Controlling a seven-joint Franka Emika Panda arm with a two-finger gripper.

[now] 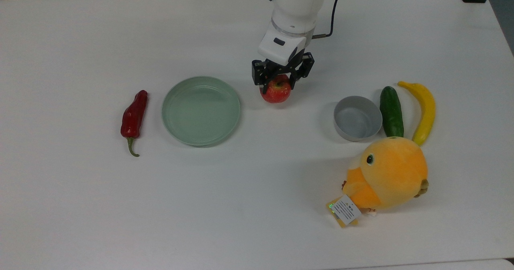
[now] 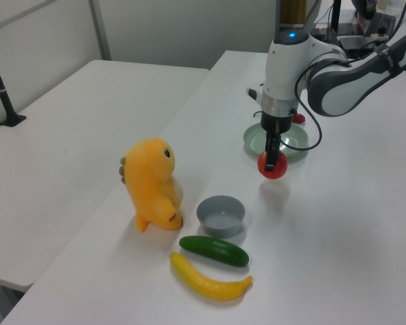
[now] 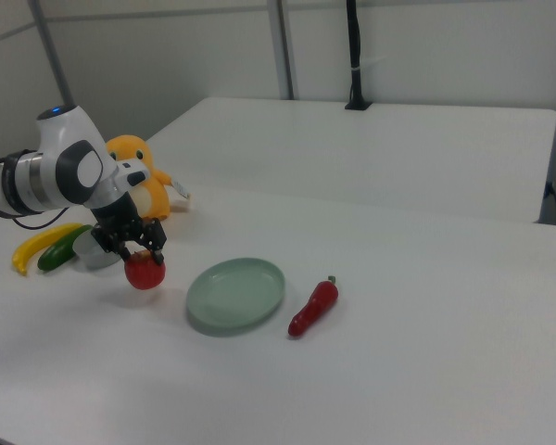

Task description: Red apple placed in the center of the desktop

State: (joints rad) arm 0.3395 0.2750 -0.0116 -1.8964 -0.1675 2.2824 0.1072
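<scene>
The red apple (image 1: pixel 276 93) (image 2: pixel 273 166) (image 3: pixel 145 271) hangs just above the white desktop (image 1: pixel 249 189), and my gripper (image 1: pixel 278 82) (image 2: pixel 273 157) (image 3: pixel 139 252) is shut on it from above, black fingers on either side. In the top view it sits a little right of the pale green plate (image 1: pixel 201 110) and left of the grey bowl (image 1: pixel 357 118). A small shadow lies on the desktop under the apple. The arm's white wrist (image 1: pixel 290 29) hides the tabletop behind it.
A red chili pepper (image 1: pixel 134 116) lies at the top view's left, beside the plate. At the top view's right are a cucumber (image 1: pixel 391 111), a banana (image 1: pixel 423 110) and an orange plush toy (image 1: pixel 385 173) with a paper tag. A second white table (image 2: pixel 74 128) stands alongside.
</scene>
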